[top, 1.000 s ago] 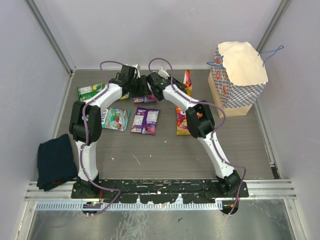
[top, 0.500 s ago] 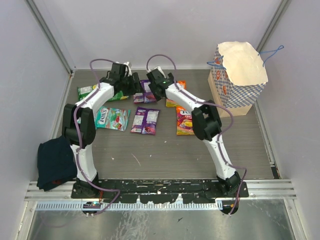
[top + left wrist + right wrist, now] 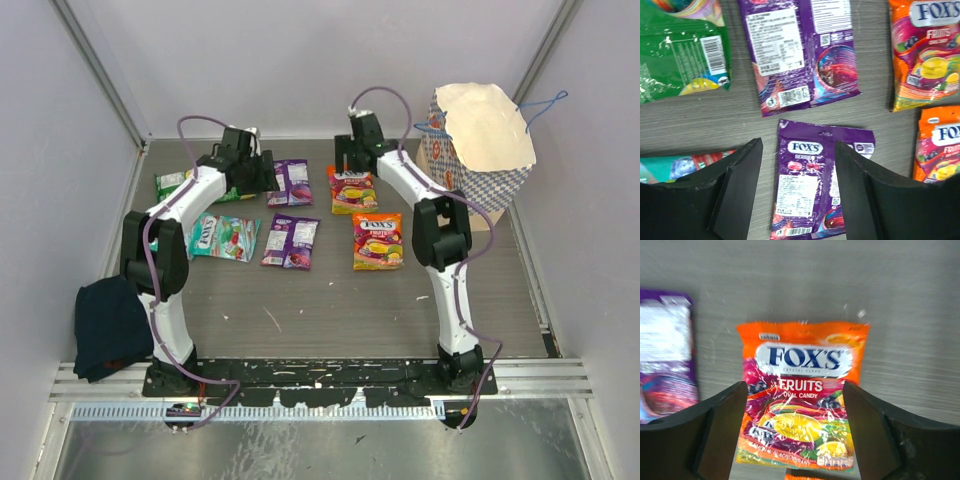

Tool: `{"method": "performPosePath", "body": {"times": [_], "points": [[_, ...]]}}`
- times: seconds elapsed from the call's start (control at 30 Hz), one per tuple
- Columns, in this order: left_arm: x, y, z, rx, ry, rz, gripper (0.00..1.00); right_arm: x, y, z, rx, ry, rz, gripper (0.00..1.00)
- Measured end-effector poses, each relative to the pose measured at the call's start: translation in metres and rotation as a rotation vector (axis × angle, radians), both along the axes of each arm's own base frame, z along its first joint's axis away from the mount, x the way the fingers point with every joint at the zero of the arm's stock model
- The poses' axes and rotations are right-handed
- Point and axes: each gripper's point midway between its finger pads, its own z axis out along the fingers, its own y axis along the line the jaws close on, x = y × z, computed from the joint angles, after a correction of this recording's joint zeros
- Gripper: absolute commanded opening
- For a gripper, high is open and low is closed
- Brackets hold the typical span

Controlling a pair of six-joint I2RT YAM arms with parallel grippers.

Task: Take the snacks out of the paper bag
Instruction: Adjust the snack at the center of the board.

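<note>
Finds several packets (image 3: pixel 290 242) flat on the table (image 3: pixel 330 310), left of the bag (image 3: pixel 480 150) — light, glossy, slippery; calls for pinching a crimped edge. Shows left gripper (image 3: pixel 797 150) and right gripper (image 3: pixel 795 390) spread, empty.

Table (image 3: pixel 330 310) bears snacks (image 3: pixel 377 240), paper bag (image 3: pixel 470 185) and, apparently, a dark cloth (image 3: pixel 112 325).

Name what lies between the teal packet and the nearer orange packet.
One purple packet lies there, as the top view shows.

Bright even light, glare on snacks (image 3: pixel 800 405), slight blur
</note>
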Motion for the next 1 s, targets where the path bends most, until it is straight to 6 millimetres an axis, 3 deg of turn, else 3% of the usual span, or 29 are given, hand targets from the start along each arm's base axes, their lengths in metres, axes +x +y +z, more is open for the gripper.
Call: {"method": "performPosePath", "body": {"times": [0.1, 0.17, 0.3, 0.43, 0.7, 0.83, 1.0], "points": [[-0.002, 0.008, -0.004, 0.041, 0.009, 0.013, 0.66, -0.012, 0.009, -0.06, -0.039, 0.12, 0.028, 0.89], [-0.002, 0.012, -0.006, 0.064, 0.011, 0.016, 0.68, -0.022, 0.011, -0.088, -0.073, 0.174, 0.045, 0.89], [-0.002, 0.016, -0.014, 0.094, 0.023, 0.024, 0.68, -0.024, 0.012, -0.087, -0.089, 0.165, 0.055, 0.89], [0.002, 0.017, -0.03, 0.102, 0.052, 0.023, 0.68, -0.026, 0.001, -0.092, -0.091, 0.165, 0.044, 0.89], [0.015, 0.015, -0.069, 0.039, 0.13, 0.01, 0.65, -0.021, -0.057, -0.092, -0.091, 0.181, -0.05, 0.89], [0.028, 0.018, -0.071, -0.023, 0.132, 0.017, 0.6, -0.018, -0.072, -0.09, -0.086, 0.182, -0.075, 0.89], [0.044, 0.015, -0.065, -0.117, 0.103, 0.01, 0.55, -0.032, -0.066, -0.083, -0.068, 0.194, -0.047, 0.89]]}}
